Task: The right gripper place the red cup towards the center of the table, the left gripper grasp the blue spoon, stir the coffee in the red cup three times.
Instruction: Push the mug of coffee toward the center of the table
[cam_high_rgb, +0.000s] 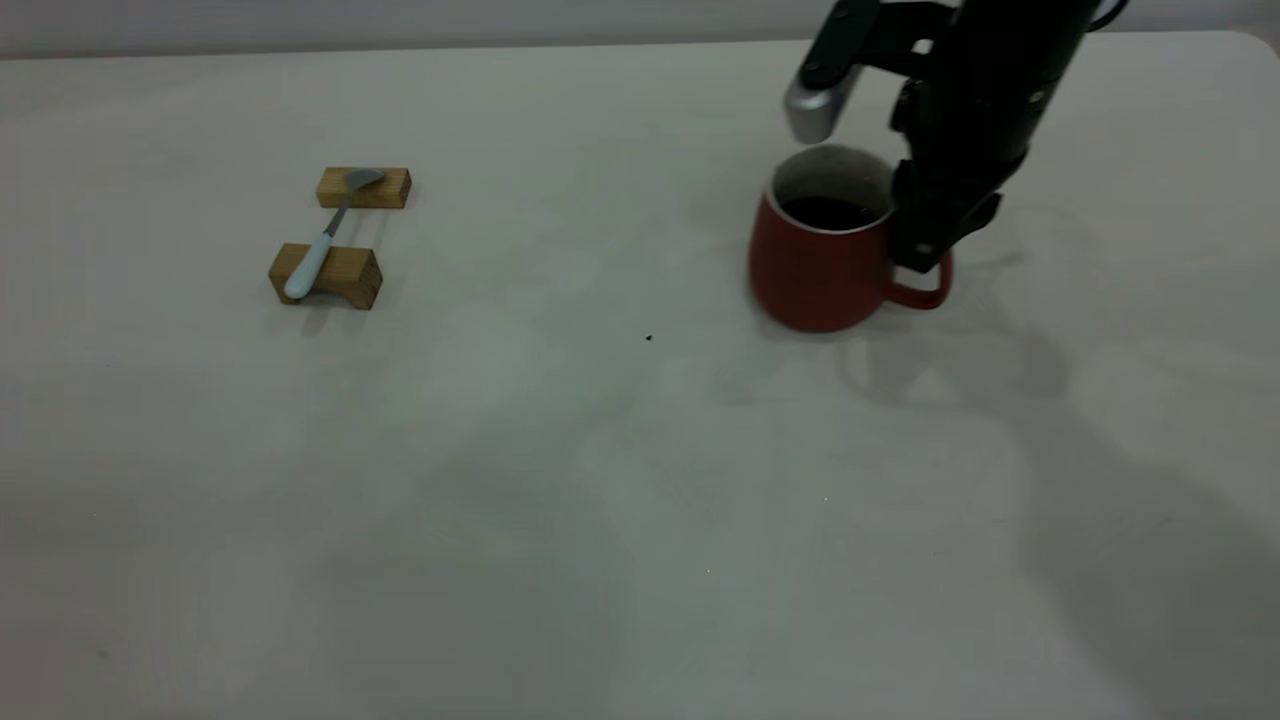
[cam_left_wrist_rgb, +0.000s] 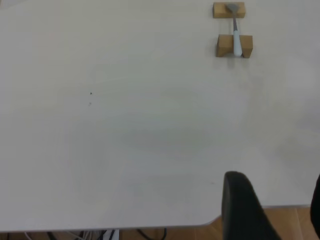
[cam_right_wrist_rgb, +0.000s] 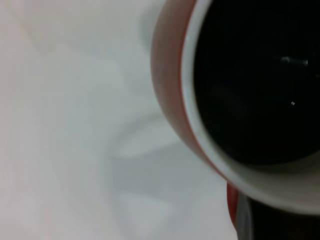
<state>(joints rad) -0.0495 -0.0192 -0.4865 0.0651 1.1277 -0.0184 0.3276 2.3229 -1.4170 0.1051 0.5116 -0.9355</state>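
The red cup (cam_high_rgb: 815, 265) stands on the table (cam_high_rgb: 560, 480) at the right, with dark coffee (cam_high_rgb: 828, 212) inside. My right gripper (cam_high_rgb: 922, 258) comes down from above at the handle side, its jaws closed on the handle. Seen from the right wrist, the red cup (cam_right_wrist_rgb: 172, 95) and coffee (cam_right_wrist_rgb: 255, 85) fill the right part of the picture, with a dark finger (cam_right_wrist_rgb: 270, 222) below the rim. The blue spoon (cam_high_rgb: 322, 240) lies across two wooden blocks at the left. My left gripper (cam_left_wrist_rgb: 277, 210) hangs open over the table's edge, far from the blue spoon (cam_left_wrist_rgb: 235, 35).
Two tan wooden blocks (cam_high_rgb: 364, 188) (cam_high_rgb: 338, 276) carry the spoon; they also show in the left wrist view as the far block (cam_left_wrist_rgb: 220, 10) and the near block (cam_left_wrist_rgb: 223, 46). A small dark speck (cam_high_rgb: 648, 338) lies mid-table. Wooden floor (cam_left_wrist_rgb: 150, 235) shows past the table's edge.
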